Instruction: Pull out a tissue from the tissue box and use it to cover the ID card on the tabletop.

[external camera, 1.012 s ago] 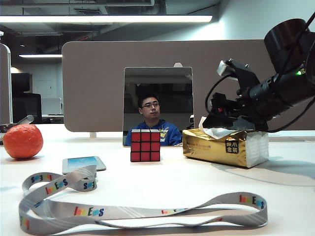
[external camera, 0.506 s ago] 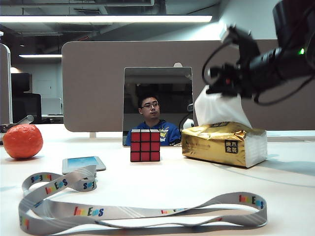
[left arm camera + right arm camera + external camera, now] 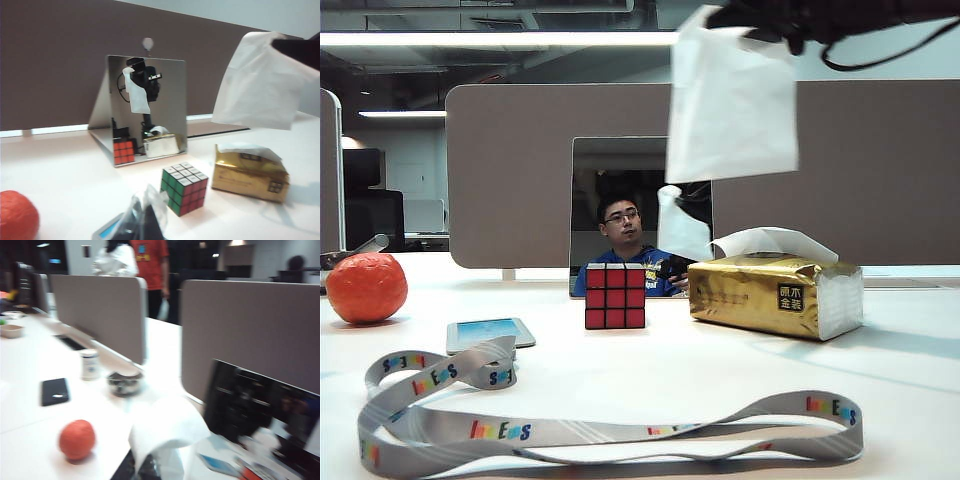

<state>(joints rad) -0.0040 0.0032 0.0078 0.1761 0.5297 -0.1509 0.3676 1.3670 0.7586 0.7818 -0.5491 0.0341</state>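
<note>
The white tissue (image 3: 730, 105) hangs free in the air, high above the table between the cube and the gold pack. My right gripper (image 3: 760, 28) is shut on its upper edge at the top of the exterior view. In the right wrist view the tissue (image 3: 165, 432) drapes over the right gripper (image 3: 155, 467). The gold tissue box (image 3: 775, 295) lies at the right, another sheet poking from its slot. The light-blue ID card (image 3: 490, 332) lies uncovered at the left, far below the tissue. My left gripper (image 3: 147, 217) is shut and empty, out of the exterior view.
A red-faced puzzle cube (image 3: 615, 296) stands mid-table in front of a mirror (image 3: 640, 215). An orange ball (image 3: 365, 287) sits at the far left. A grey lanyard strap (image 3: 570, 430) loops along the front, joined to the card. A partition wall closes the back.
My right gripper shut on the tissue at the pack, then rose and drifted left, pulling the sheet fully clear. A fresh sheet now stands up from the pack. The left arm stayed put.
</note>
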